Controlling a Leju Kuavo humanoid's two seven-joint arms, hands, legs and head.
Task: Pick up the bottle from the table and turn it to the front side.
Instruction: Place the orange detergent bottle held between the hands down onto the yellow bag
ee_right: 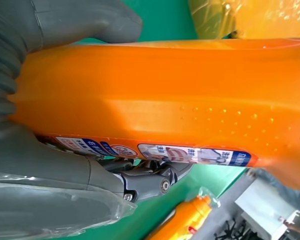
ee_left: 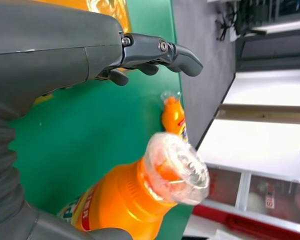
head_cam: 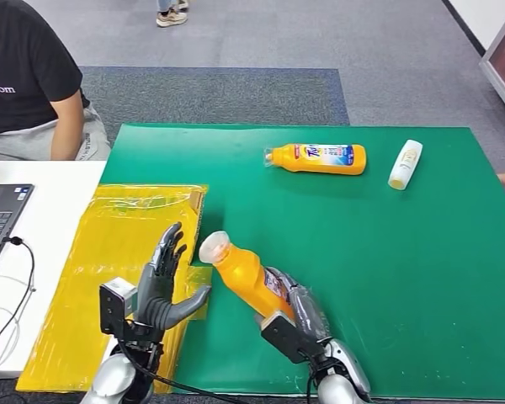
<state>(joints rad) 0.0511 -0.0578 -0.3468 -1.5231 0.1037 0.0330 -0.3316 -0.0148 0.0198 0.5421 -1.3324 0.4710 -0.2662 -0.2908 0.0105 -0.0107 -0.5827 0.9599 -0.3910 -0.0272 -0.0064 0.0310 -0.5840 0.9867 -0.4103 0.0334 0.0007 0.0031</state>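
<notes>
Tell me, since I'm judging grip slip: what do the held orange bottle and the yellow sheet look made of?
Orange bottle: apparently glossy molded plastic, with smooth highlights and a clear film-wrapped cap; the right hand grips it. Yellow sheet: likely thin shiny plastic film, wrinkled and reflective.

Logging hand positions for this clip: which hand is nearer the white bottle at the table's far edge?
Right. The right hand grips the orange bottle, on the white bottle's side; the left hand hovers open over the yellow bag, farther away.
</notes>
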